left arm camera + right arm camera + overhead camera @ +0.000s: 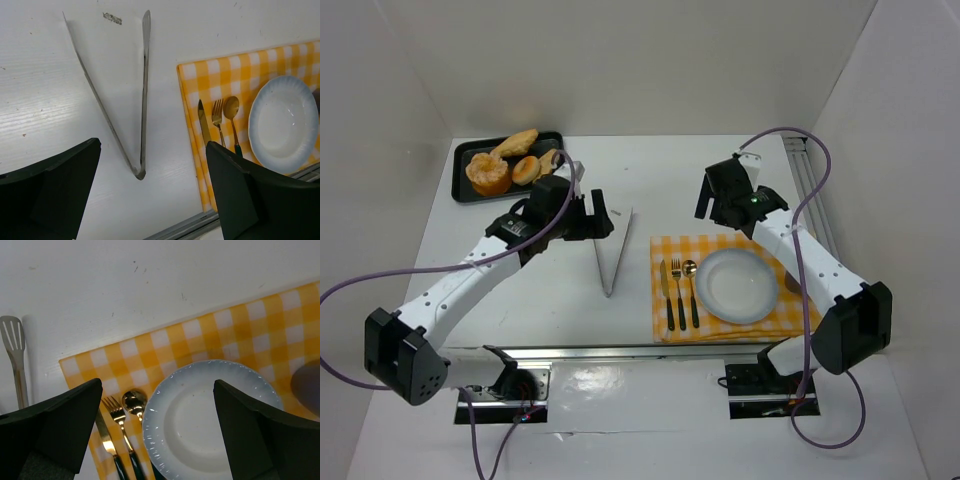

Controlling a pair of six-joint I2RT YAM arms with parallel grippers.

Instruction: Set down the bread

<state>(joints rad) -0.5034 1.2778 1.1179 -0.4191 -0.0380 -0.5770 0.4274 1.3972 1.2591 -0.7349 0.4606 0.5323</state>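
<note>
Several breads [507,165] lie on a black tray [462,158] at the back left. Metal tongs [613,252] lie open on the table in a V; they also show in the left wrist view [142,95]. My left gripper [601,218] is open and empty, hovering above the tongs' far ends. A white plate [737,285] rests on a yellow checked cloth [670,250]. My right gripper [718,212] is open and empty above the cloth's far edge. The plate [210,425] is bare in the right wrist view.
A gold knife [664,292], fork [677,290] and spoon [690,290] lie on the cloth left of the plate. White walls enclose the table on three sides. A metal rail [620,352] runs along the near edge.
</note>
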